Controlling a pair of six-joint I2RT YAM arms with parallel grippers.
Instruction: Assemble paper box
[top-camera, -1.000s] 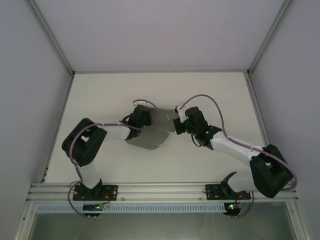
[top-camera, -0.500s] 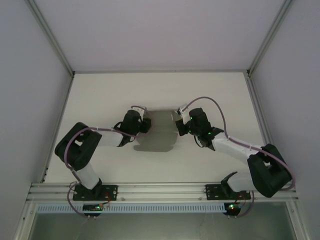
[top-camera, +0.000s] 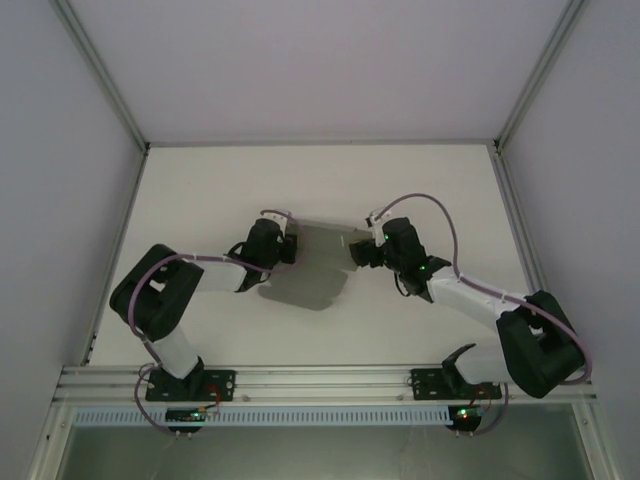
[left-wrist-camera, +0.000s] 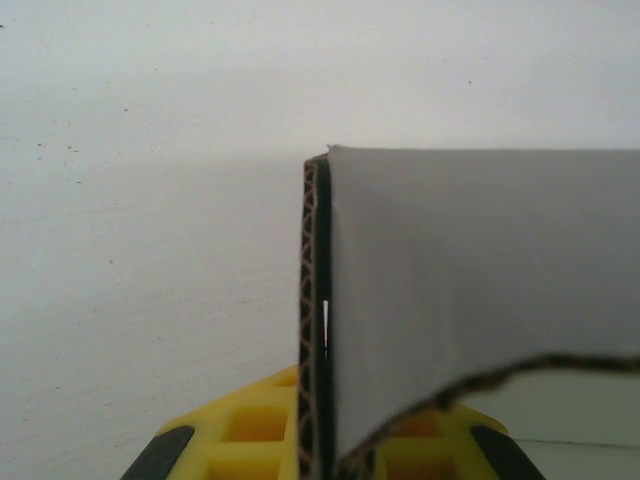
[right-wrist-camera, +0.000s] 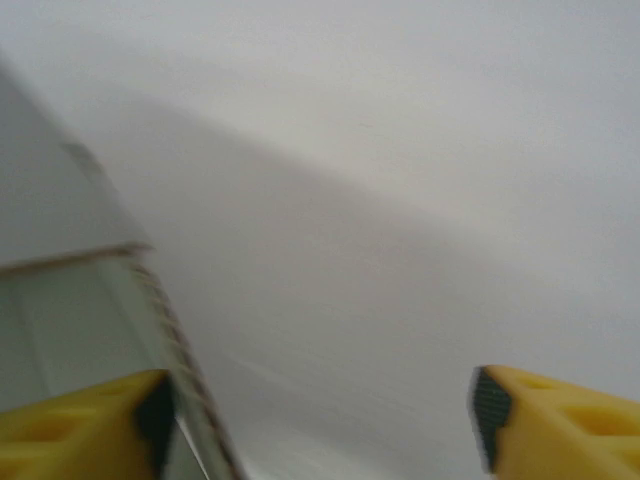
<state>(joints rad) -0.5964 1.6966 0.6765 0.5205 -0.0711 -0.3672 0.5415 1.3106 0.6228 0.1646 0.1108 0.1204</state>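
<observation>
**A:** Where is the paper box (top-camera: 318, 272), the plain grey die-cut piece of thin corrugated cardboard?

**B:** At the middle of the pale, flat bench (top-camera: 420, 190), spanning the gap between the two arms. It looks raised off the surface, judging by the shadow under its near edge.

**A:** Left gripper (top-camera: 288, 247)?

**B:** Its black-and-yellow fingers are pinched on the box's left edge. From the left wrist, the corrugated edge stands upright between them, with a grey panel (left-wrist-camera: 470, 300) bending away to one side.

**A:** Right gripper (top-camera: 360, 252)?

**B:** At the box's right edge, fingers (right-wrist-camera: 70, 420) spread wide. A cardboard flap (right-wrist-camera: 60, 220) lies against one finger and nothing is clamped.

**A:** Progress?

**B:** Early, I judge. One panel is partly folded up, but no closed walls or tucked tabs are visible. What remains is raising the other sides, locking the tabs and setting the box down.
</observation>
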